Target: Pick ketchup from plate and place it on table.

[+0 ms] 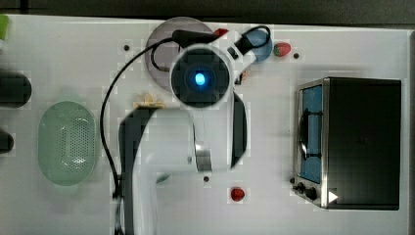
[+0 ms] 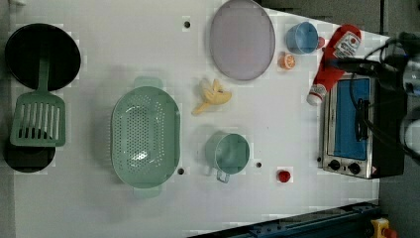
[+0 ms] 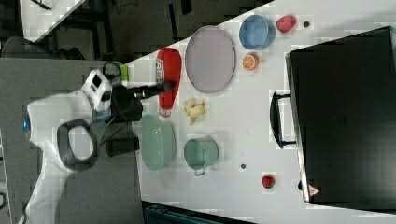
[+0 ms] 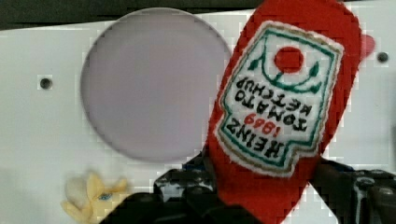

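Top view: my arm covers part of the plate (image 1: 164,36). Left view: the ketchup (image 2: 334,62), a soft red bottle, hangs lifted, well off the plate (image 2: 241,39). Wrist view: the gripper (image 4: 261,186) pinches the ketchup (image 4: 285,107) beside the bare plate (image 4: 149,84). I judge lowering onto the table (image 2: 124,49) comes next.

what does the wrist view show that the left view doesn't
Wrist view alone: the stitched tomato ketchup label on the ketchup can be read, and the claw grips the bottle's upper body from both sides.

Left view alone: the green basket, the slotted green spatula, the mint cup, the blue cup, the orange slice, the small red ball and the toaster oven.

Both: the ketchup off the bare plate, the peeled banana and the white table.
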